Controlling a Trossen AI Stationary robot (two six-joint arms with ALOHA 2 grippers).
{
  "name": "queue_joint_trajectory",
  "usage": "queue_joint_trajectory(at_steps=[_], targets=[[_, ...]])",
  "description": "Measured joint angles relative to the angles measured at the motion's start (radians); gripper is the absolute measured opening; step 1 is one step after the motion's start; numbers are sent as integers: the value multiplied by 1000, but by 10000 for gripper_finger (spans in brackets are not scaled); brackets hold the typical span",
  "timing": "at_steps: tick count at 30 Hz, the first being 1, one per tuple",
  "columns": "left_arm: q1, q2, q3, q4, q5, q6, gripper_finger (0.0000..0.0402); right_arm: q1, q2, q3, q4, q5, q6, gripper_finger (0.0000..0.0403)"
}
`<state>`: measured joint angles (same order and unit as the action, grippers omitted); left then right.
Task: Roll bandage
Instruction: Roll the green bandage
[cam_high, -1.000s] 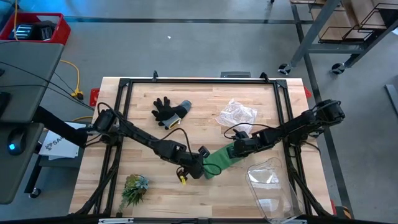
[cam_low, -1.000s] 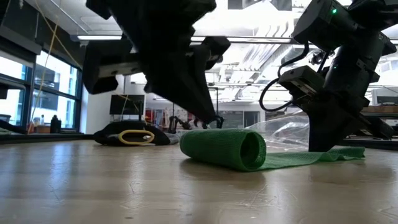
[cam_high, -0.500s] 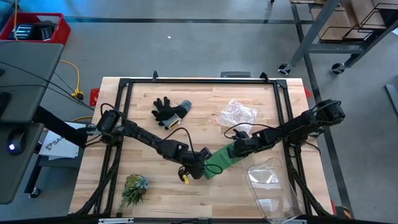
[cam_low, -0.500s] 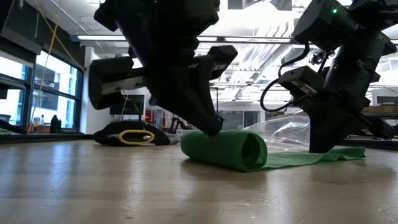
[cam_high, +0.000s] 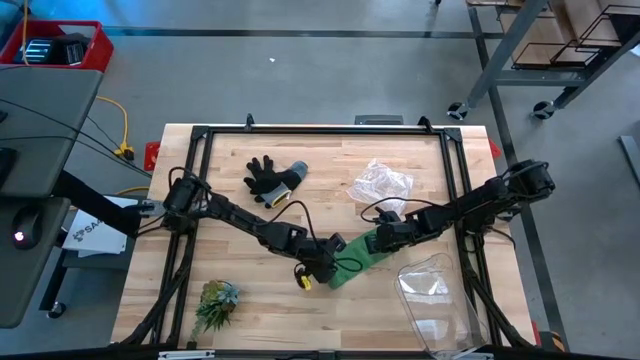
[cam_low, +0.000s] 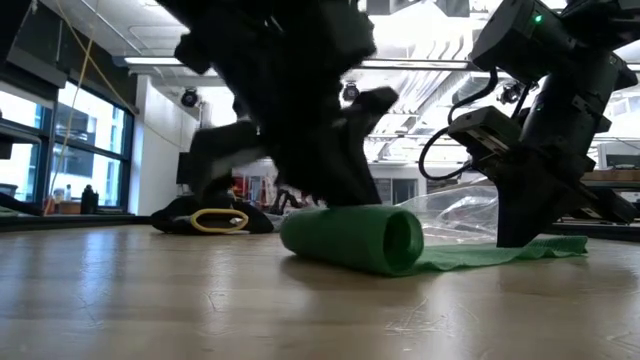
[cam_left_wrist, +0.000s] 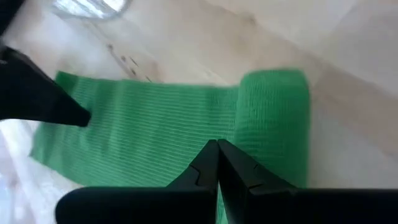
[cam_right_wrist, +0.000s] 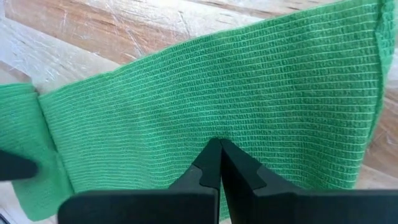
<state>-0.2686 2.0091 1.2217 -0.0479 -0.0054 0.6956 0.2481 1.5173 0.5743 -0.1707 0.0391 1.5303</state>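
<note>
Left gripper (cam_left_wrist: 217, 149) — fingers pressed together, gripping nothing — bears on the rolled end of the green bandage (cam_high: 350, 262). Right gripper (cam_right_wrist: 219, 147), likewise closed and empty-handed, pins the flat tail to the table (cam_high: 400, 300).

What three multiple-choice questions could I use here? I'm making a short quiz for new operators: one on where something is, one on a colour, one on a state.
1. Where does the glove lie, seen from above?
A. Toward the far side of the table, left of the middle
B. At the near right corner
C. Under the bandage

2. What colour is the bandage?
A. White
B. Green
C. Blue

3. How is the bandage now?
A. Fully unrolled and flat
B. Rolled into a tight ball
C. Rolled at one end, flat at the other

Answers:
1. A: the high view shows it up by the far edge, away from both arms.
2. B: it is green in every view.
3. C: the low view shows a roll by the left gripper, while the flat tail lies under the shut right gripper.
</note>
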Motion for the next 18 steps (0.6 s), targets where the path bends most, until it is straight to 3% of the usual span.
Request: queue_joint_trajectory(at_steps=[3, 6, 13, 18], targets=[[0, 9, 17, -16, -77, 60, 0, 0, 0, 0, 0, -5, 13, 0], [7, -36, 41, -41, -149, 20, 0, 0, 0, 0, 1, -5, 14, 0], [17, -123, 45, -175, -28, -104, 0, 0, 0, 0, 0, -3, 14, 0], [-28, -100, -18, -186, 43, 36, 0, 0, 0, 0, 1, -3, 14, 0]])
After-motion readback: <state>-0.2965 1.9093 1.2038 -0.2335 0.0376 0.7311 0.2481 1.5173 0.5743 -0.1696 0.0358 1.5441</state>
